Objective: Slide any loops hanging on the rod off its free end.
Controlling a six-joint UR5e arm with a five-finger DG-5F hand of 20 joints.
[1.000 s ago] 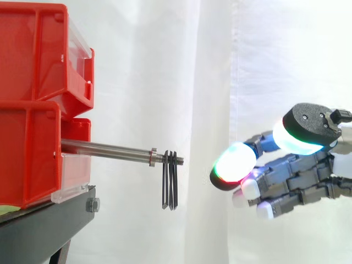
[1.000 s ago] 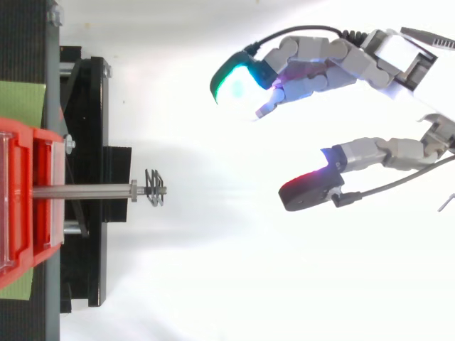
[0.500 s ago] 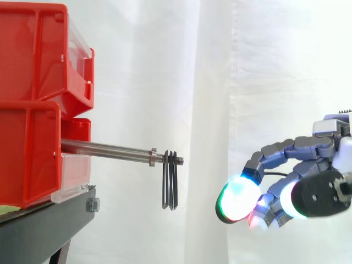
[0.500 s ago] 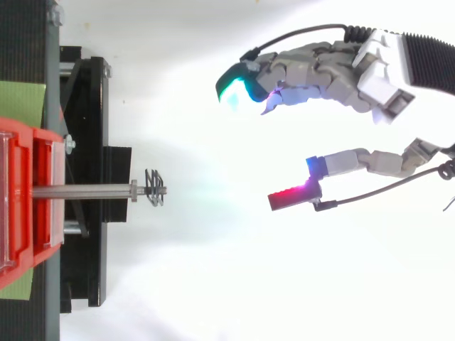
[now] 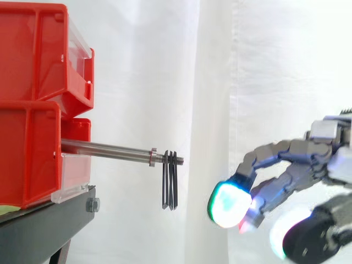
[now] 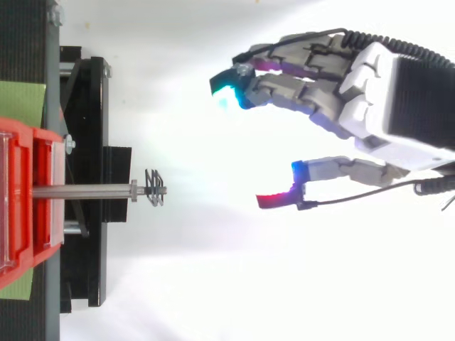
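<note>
A steel rod [image 5: 107, 149] sticks out to the right from the lower red bin [image 5: 33, 157]. Several dark loops [image 5: 170, 181] hang side by side near the rod's threaded free end, just past a collar, and are also seen from above as loops [image 6: 155, 187]. My hand [image 6: 370, 106] hangs in the air to the right of the rod's tip, well apart from the loops. Its fingers [image 5: 230, 202] are relaxed and spread, the thumb [image 6: 284, 199] set apart from them, and they hold nothing. In the side view the fingertips sit a little below the rod's height.
Two red bins are stacked, the upper bin [image 5: 38, 55] on the lower one, on a black stand [image 5: 44, 231]. A white curtain [image 5: 220, 82] hangs behind. Open air lies between the rod's tip and my hand.
My hand has turned at the wrist and dropped lower, with its fingertips coming slightly closer to the rod's free end. The loops have not moved.
</note>
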